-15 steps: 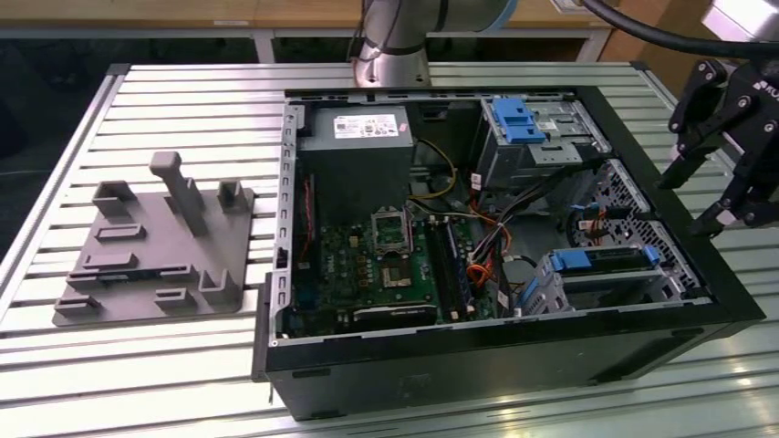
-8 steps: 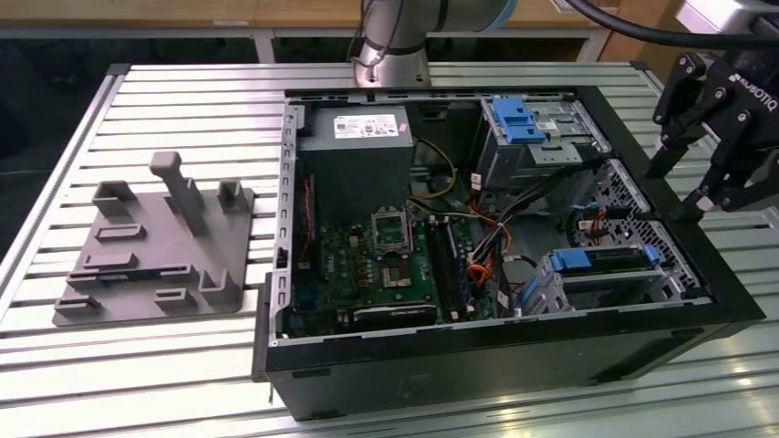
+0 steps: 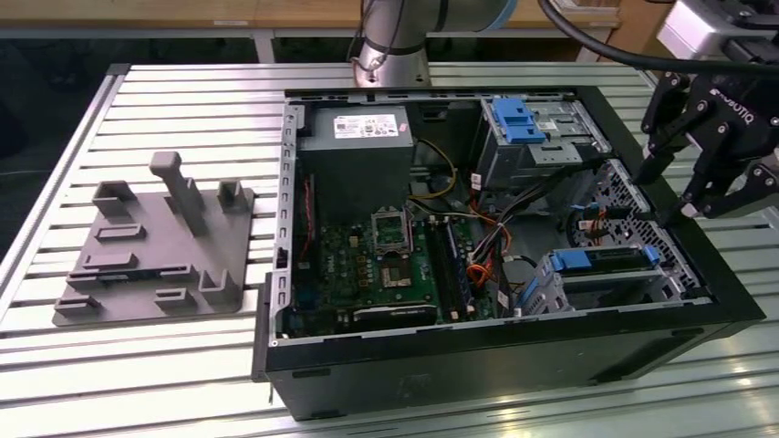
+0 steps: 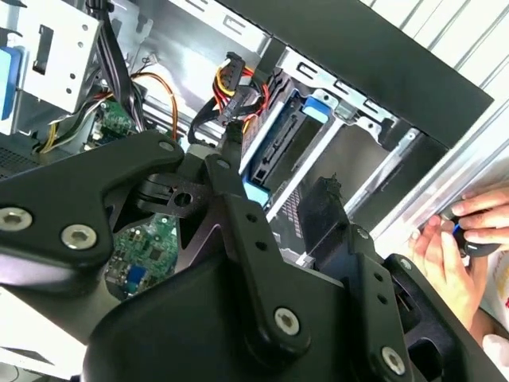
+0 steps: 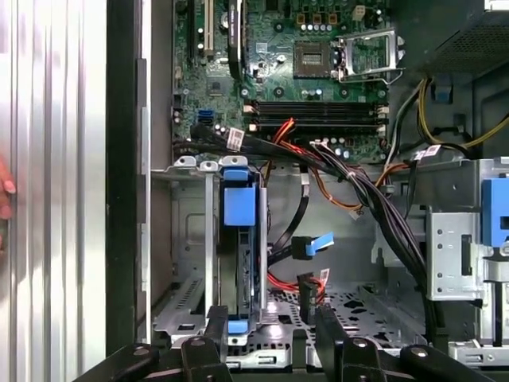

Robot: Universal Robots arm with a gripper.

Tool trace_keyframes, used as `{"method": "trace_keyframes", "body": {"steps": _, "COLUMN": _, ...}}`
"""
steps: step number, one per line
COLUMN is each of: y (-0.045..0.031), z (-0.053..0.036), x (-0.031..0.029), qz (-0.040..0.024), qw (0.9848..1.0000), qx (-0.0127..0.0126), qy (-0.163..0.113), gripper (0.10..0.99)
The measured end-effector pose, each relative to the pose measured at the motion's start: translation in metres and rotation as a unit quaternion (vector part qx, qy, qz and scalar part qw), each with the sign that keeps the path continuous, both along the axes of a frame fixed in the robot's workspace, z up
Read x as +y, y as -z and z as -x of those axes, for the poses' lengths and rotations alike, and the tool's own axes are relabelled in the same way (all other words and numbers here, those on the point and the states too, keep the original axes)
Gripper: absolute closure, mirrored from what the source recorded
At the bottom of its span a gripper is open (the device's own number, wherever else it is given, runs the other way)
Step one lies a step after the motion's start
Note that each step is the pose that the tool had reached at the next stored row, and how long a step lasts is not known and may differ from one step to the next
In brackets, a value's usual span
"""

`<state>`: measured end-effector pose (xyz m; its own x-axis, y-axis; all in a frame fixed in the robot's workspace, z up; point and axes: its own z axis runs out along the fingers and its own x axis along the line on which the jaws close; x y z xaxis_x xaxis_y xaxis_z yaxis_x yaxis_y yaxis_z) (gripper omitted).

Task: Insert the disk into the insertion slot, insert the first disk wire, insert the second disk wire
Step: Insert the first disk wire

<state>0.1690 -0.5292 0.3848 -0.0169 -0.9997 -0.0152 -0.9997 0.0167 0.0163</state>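
First wrist view sets us right behind the fingers (image 5: pixel 216 326), and we see them spread wide with nothing held between them. Just ahead of one finger stands the disk (image 5: pixel 241 263), on edge in its blue carrier, seated inside the slot (image 5: pixel 187 239), the small grey cage against the case wall. Ahead of the gap between the fingers, a black plug on red wire (image 5: pixel 306 288) comes first. A little farther on, a cable with a blue plug (image 5: pixel 316 242) hangs loose beside the disk and does not touch it. Beyond these a bundle of black cables (image 5: pixel 374 199) crosses the case, and farthest off lies the green motherboard (image 5: pixel 318 72).

From the second wrist view, we find the fingers (image 4: pixel 238 199) pointing toward the disk (image 4: pixel 278 151). A person's hand (image 4: pixel 449 247) rests off to their side, outside the case wall.

From the exterior view, we see the fingers (image 3: pixel 696 178) hang over the rim of the computer case (image 3: pixel 487 365), above the disk (image 3: pixel 603 258) in its slot (image 3: pixel 621 287) and apart from it. Farther from the fingers stand the taller bay with a blue latch (image 3: pixel 524 123) and the power supply (image 3: pixel 359 128). Well away, outside the case, a grey plastic fixture (image 3: pixel 159 246) sits on the slatted surface (image 3: pixel 73 365).
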Motion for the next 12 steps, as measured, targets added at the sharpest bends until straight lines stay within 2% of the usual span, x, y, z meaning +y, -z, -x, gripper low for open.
{"method": "trace_keyframes", "body": {"steps": 2, "y": 0.0035, "z": -0.0001, "x": 0.0009, "qz": 0.0001, "qw": 1.0000, "qx": 0.0000, "qy": 0.000, "gripper": 0.529}}
{"method": "trace_keyframes", "body": {"steps": 3, "y": 0.0054, "z": -0.0002, "x": 0.0032, "qz": 0.0007, "qw": 1.0000, "qx": 0.0000, "qy": 0.000, "gripper": 0.529}}
{"method": "trace_keyframes", "body": {"steps": 8, "y": 0.0144, "z": -0.0002, "x": 0.0197, "qz": 0.0019, "qw": 1.0000, "qx": 0.0001, "qy": 0.000, "gripper": 0.529}}
{"method": "trace_keyframes", "body": {"steps": 12, "y": 0.0217, "z": -0.0018, "x": 0.0212, "qz": 0.0019, "qw": 1.0000, "qx": 0.0001, "qy": 0.001, "gripper": 0.541}}
